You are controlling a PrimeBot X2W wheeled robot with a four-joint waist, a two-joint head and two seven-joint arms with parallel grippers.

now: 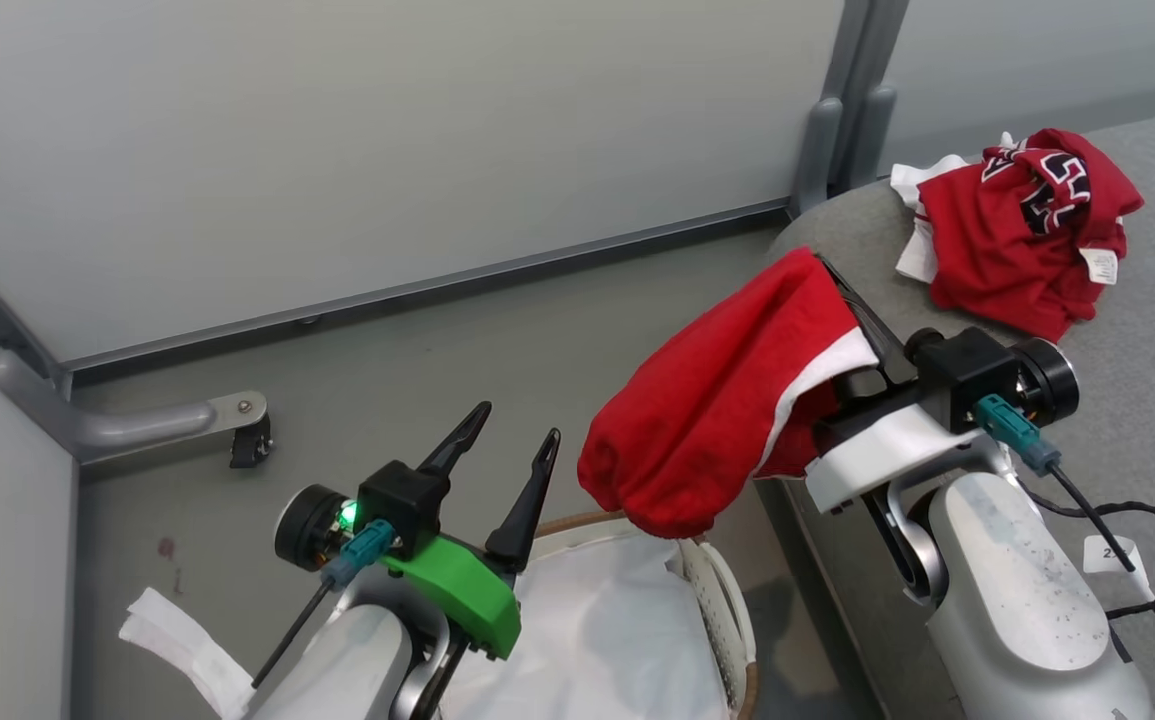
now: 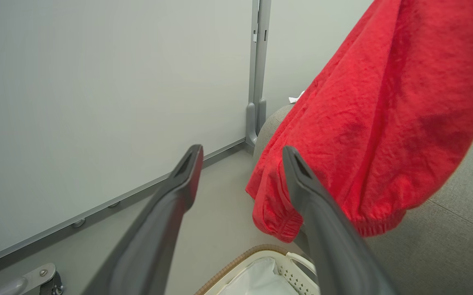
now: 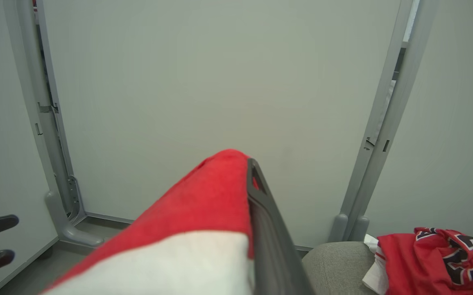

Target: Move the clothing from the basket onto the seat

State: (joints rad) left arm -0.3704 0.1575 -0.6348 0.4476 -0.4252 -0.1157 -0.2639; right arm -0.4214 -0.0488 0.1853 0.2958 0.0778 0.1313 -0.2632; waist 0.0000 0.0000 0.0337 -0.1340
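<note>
The right gripper pinched the red garment (white-trimmed), whose long axis slanted from the grip down-left toward the basket; the left gripper stood spread, empty.

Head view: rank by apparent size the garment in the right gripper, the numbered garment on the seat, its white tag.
1. held garment
2. numbered garment
3. white tag
Held one hangs nearer; true order unsure.

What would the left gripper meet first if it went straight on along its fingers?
Probably the wall panel near the floor. The way ahead of the left gripper looks free until there, though the hanging red garment might brush one finger; depth is unclear.
</note>
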